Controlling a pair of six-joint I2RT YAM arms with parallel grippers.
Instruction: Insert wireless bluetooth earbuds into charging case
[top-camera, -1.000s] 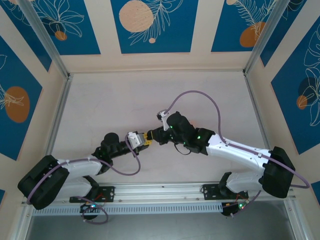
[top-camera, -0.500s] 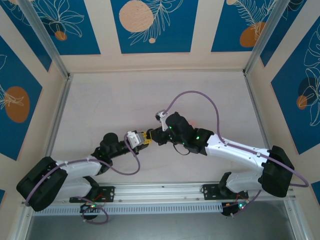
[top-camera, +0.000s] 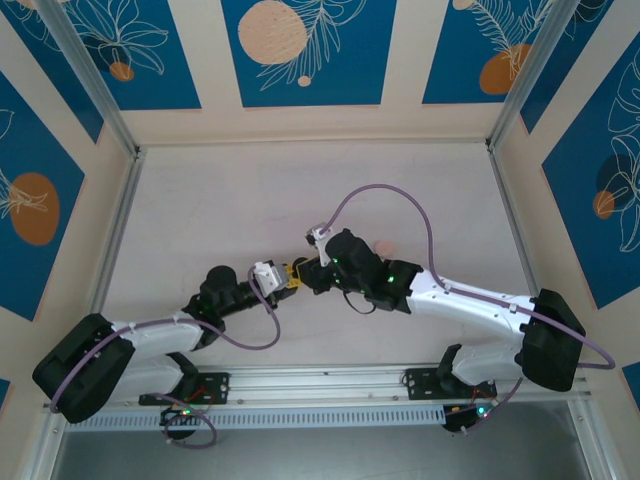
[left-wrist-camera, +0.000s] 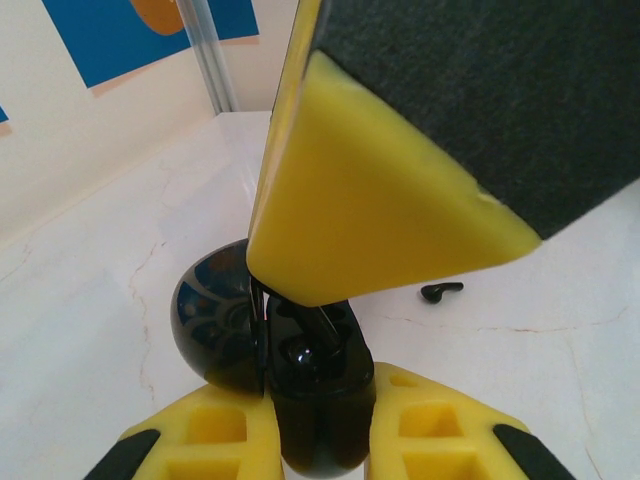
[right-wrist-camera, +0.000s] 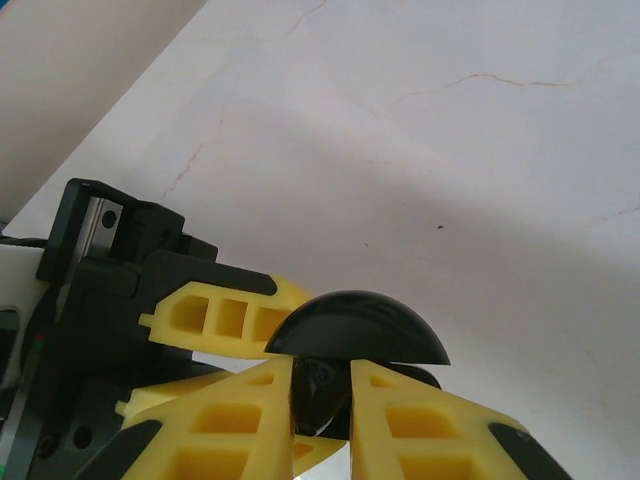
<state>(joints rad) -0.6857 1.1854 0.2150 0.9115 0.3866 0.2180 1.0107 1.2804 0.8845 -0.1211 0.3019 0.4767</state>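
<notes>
Left gripper (left-wrist-camera: 320, 440) is clamped on the base of the black charging case (left-wrist-camera: 325, 392), whose glossy lid is flipped open on its left. Right gripper (right-wrist-camera: 322, 385) sits right above it, fingers pressed together on an earbud (left-wrist-camera: 303, 352) that's down in the case well. The second earbud (left-wrist-camera: 441, 292) lies on the table (left-wrist-camera: 80, 330), off to the right past the left gripper's fingers.

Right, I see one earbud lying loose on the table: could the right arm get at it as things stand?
Probably yes, but not at once. The earbud lies bare on the table, yet the right gripper has its jaws shut at the black case that the left gripper holds.
</notes>
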